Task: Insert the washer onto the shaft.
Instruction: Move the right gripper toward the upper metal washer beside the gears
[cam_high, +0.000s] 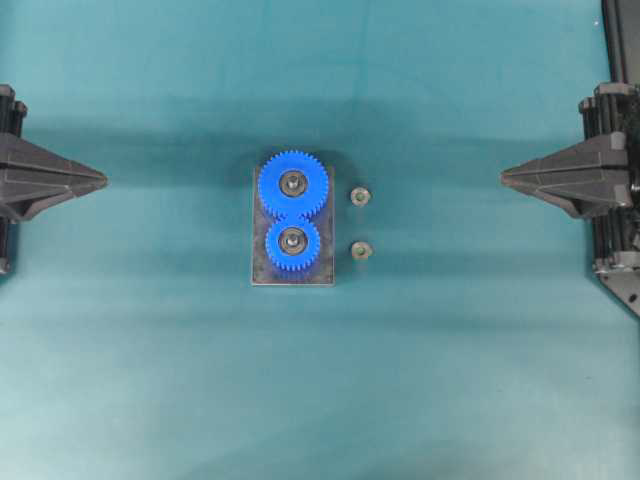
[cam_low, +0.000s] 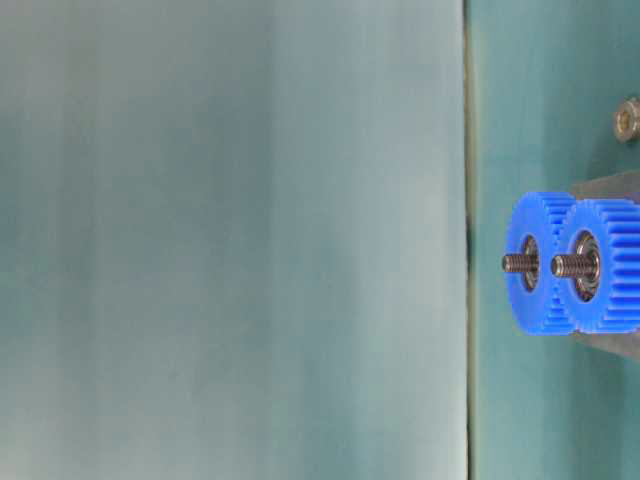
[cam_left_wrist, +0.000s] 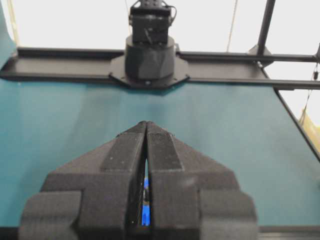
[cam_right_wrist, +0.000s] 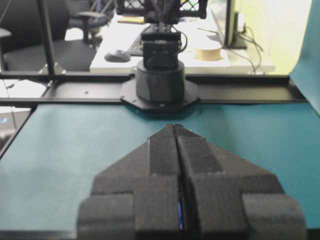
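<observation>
Left tool (cam_high: 100, 180): pressed together — empty
Right tool (cam_high: 506, 176): pressed together — empty
Washers (cam_high: 360, 196): two, on the counter (cam_high: 150, 380) beside the blue gears (cam_high: 292, 185)

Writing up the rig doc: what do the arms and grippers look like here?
Both are matte black. The left gripper and right gripper each taper to a wedge-shaped point, with darker rubbery pads on the fingers. In the wrist views the opposite arm's base is a black round turret on a black rail, with thin black cables.
</observation>
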